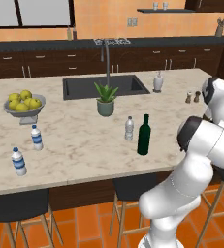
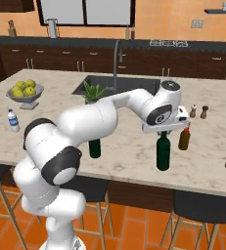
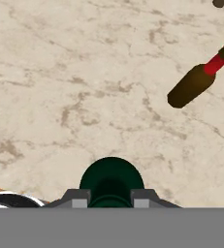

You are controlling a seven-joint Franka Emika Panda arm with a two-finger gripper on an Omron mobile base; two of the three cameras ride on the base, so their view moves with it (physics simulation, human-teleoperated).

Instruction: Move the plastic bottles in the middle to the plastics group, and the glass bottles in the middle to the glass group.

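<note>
Marble tabletop (image 1: 74, 140) carries everything, and the sink (image 1: 104, 86) set into it is my landmark. Out to the right of the sink, near the front edge, the pincer (image 2: 163, 131) sits on the neck of 1 green wine bottle (image 2: 163, 152), which stands upright on the marble. In the hand view its 2 fingers (image 3: 75, 198) press against either side of the neck, so it looks clenched on that bottle. Just beside it, a little farther right and back, stands the brown red-topped bottle (image 2: 184, 137), upright and apart from the green one. The salt and pepper shakers (image 2: 198, 112) are behind that, level with the sink's front.

Straight in front of the sink, past the potted plant (image 1: 105, 99), the second wine bottle (image 1: 143, 135) stands with the small greyish bottle (image 1: 129, 128) just beside it on the sink's left side, not touching. Far left of the sink, 2 blue-labelled bottles (image 1: 36, 137) stand near the front edge, with the bowl of lemons (image 1: 24, 104) behind them.
</note>
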